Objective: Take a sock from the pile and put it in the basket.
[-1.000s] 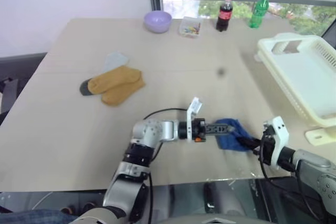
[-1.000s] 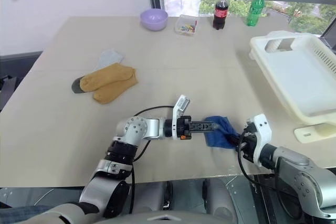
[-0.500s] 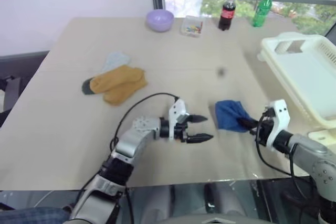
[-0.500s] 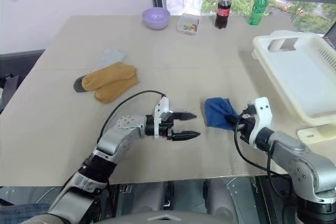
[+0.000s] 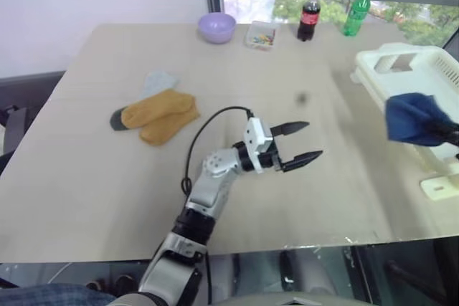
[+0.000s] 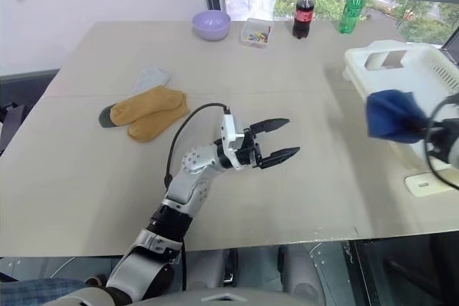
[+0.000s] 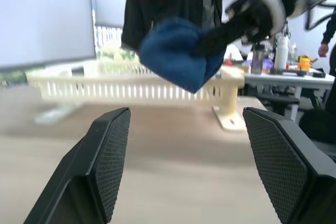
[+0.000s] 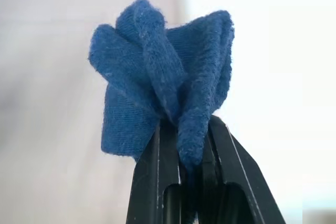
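A royal blue sock [image 5: 410,117] hangs bunched in the air at the near left edge of the white slotted basket [image 5: 401,62], with my right gripper [image 8: 184,148] shut on it. The right wrist view shows the sock [image 8: 157,77] pinched between the two black fingers. My left gripper [image 5: 314,140] hovers open and empty above the middle of the table, pointing right toward the sock [image 7: 176,51]. The pile [image 5: 158,114] lies at the left: two mustard-yellow socks, the end of a dark one showing from under them, and a pale grey one [image 5: 159,80] behind them.
At the table's far edge stand a lavender bowl [image 5: 216,28], a small clear box [image 5: 260,36], a cola bottle [image 5: 308,16] and a green bottle [image 5: 355,12]. A small white piece [image 5: 437,188] lies by the right table edge below the basket.
My right gripper has lifted the blue sock off the table and carried it up and right to the basket's edge. My left gripper has drawn away from the sock, risen and rolled, staying open.
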You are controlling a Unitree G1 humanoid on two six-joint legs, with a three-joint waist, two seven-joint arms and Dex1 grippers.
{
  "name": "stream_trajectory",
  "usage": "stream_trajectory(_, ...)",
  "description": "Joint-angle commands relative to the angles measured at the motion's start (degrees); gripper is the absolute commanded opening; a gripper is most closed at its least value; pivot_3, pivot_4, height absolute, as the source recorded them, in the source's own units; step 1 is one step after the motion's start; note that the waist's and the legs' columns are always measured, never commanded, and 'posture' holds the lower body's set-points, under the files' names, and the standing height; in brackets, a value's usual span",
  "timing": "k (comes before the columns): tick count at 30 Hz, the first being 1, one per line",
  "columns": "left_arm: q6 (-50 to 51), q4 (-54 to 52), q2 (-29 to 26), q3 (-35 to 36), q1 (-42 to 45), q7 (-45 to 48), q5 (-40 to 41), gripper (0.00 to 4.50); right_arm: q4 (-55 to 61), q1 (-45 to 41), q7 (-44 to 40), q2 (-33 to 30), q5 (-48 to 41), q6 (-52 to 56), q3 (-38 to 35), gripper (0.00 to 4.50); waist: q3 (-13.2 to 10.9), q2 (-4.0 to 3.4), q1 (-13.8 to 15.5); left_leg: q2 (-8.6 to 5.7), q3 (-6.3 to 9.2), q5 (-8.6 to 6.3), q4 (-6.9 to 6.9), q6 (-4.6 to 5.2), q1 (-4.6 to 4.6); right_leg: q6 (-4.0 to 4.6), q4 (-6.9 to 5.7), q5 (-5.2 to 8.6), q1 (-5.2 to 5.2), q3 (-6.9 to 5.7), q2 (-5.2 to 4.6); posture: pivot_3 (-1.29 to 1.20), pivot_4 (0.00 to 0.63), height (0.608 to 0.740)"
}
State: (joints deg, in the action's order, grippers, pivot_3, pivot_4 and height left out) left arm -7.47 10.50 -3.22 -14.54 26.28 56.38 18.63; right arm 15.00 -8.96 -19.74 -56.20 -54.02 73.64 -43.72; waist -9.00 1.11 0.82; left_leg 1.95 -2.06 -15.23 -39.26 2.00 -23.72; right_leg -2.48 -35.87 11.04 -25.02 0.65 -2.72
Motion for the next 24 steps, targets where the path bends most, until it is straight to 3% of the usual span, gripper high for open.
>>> stream_trajectory(1,-2.6,0.3,1.2,-0.4,0.9,0.0,-0.7,3.67,-8.6,-2.1,-1.8,-0.8,4.5,-5.8,-0.8,1.07,0.0,-0.01,-0.1,0.00,-0.06,0.00,0.00,0.00,0.03,-0.02,0.00,-0.01,0.00,0.06,0.00,0.00,0.150,0.740)
stream_trajectory(6,-5.0,2.1,1.5,-1.1,1.3,0.4,-2.2,3.67,-14.3,-4.6,-2.6,-1.1,9.2,-10.0,3.2,3.63,0.1,-0.16,-0.2,0.01,-0.22,0.00,0.00,0.01,0.09,-0.11,-0.01,-0.04,-0.02,0.23,0.04,0.00,0.150,0.740)
stream_trajectory(7,-5.6,2.5,1.4,-1.2,1.3,0.5,-2.6,3.67,-15.1,-4.8,-2.3,-1.3,10.8,-11.5,4.0,4.35,0.1,-0.17,-0.2,0.02,-0.22,0.00,0.00,0.01,0.09,-0.11,-0.01,-0.05,-0.03,0.24,0.05,0.00,0.150,0.740)
stream_trajectory(13,-7.3,3.4,1.5,-1.3,0.9,0.0,-3.3,3.67,-14.9,-3.9,-4.2,-3.8,20.8,-23.9,6.7,4.35,0.1,-0.29,0.0,0.02,-0.31,0.00,0.00,0.01,0.03,-0.19,0.00,-0.04,-0.09,0.30,0.05,0.00,0.150,0.740)
stream_trajectory(18,-5.0,2.5,-0.2,0.4,0.3,-2.8,-4.0,3.67,-3.2,-0.9,-11.1,-0.9,18.8,-29.2,5.8,4.35,0.1,-0.30,-0.2,0.08,-0.33,-0.01,0.01,0.02,0.06,-0.43,0.00,-0.14,-0.10,0.32,0.10,0.00,0.150,0.740)
stream_trajectory(21,-1.3,1.1,-3.3,1.7,-0.8,-4.4,-4.1,3.67,8.2,4.3,-15.9,5.7,14.8,-34.0,6.6,4.35,0.1,-0.27,-0.1,0.22,-0.21,-0.01,0.00,0.02,0.08,-0.54,0.00,-0.07,-0.08,0.26,0.29,0.00,0.150,0.740)
stream_trajectory(24,5.3,-2.6,-9.3,4.0,-5.1,-6.4,-4.3,3.67,19.8,14.7,-15.0,19.0,11.5,-38.0,11.8,4.35,0.1,-0.29,-0.1,0.30,-0.02,-0.01,0.04,0.02,0.09,-0.54,-0.02,-0.06,-0.07,0.18,0.41,0.00,0.150,0.740)
